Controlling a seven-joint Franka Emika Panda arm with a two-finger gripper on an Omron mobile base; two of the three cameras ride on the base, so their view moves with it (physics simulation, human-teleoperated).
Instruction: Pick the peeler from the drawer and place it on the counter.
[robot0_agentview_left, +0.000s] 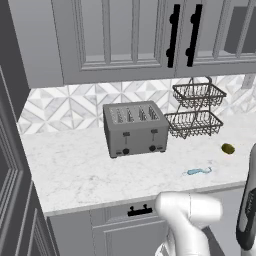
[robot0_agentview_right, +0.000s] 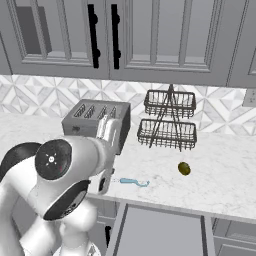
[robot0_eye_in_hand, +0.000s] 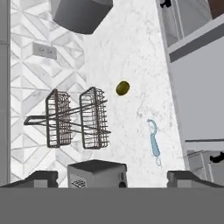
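Peeler (robot0_agentview_left: 199, 171) is lying flat on the bench (robot0_agentview_left: 80, 170), near its front edge, clear of the olive-green lump (robot0_agentview_left: 228, 148) and the toaster (robot0_agentview_left: 135, 129). Your hand view has the fingers (robot0_eye_in_hand: 42, 177) wide apart, holding nothing, tips in view near the frame bottom. The drawer (robot0_agentview_right: 160, 232) stands open below the bench; its interior is hard to make out, and the arm hides part of the bench's front edge.

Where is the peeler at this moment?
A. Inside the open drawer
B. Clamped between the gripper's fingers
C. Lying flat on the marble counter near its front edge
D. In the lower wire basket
C: the peeler lies flat on the white counter close to the front edge, forward of the small olive lump, with nothing gripping it; the hand view shows the same.
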